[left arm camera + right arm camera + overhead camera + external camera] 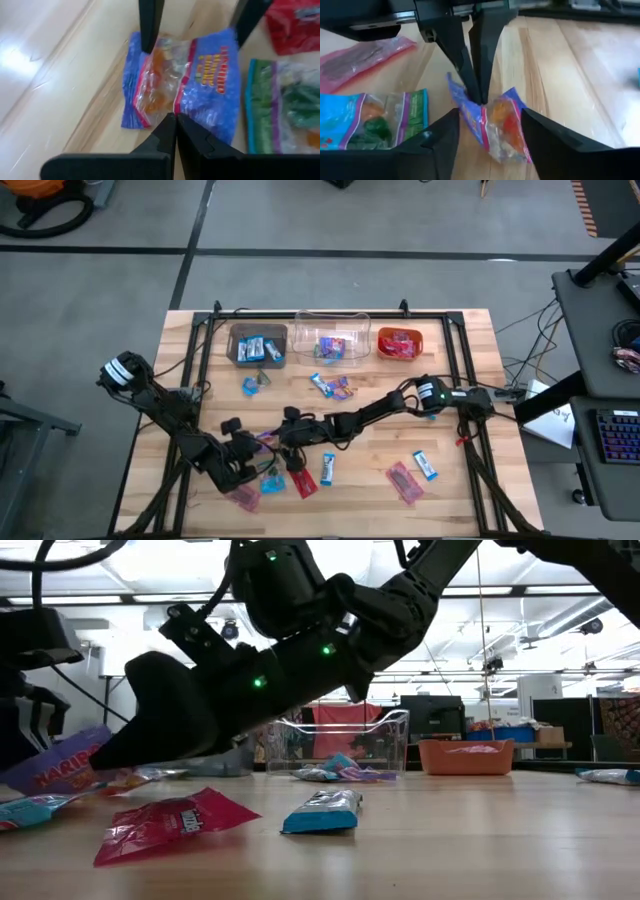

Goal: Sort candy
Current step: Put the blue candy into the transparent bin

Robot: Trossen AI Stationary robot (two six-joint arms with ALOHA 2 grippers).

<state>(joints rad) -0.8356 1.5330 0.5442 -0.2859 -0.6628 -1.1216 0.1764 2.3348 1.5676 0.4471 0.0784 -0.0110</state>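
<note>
My left gripper (176, 125) is shut on a purple-blue candy packet (200, 85) with orange sweets showing through, near the table's front left (266, 440). My right gripper (490, 142) is open. Its two fingers (150, 25) stand on either side of the same packet without touching it. In the low view the packet (60, 765) shows at the left, behind the dark grippers (170, 720). A teal-green packet (380, 120) lies flat beside it. More candy lies scattered on the wood: a red one (170, 825) and a blue one (325, 810). My left gripper pinches the purple-blue packet by its upper edge (479, 102) between the two fingertips, coming from above and pointing down. The packet sits tilted, raised at the pinched edge and hanging below the fingers. Whether its lower end (512, 147) rests on the table, I cannot tell.
Three bins stand in a row at the far edge: dark grey, clear (332, 340), orange (400, 343), each with candy inside. Loose packets (243, 498) lie mid-table (330, 386), front right (403, 482) and by the left arm. A black frame (455, 350) borders the table.
</note>
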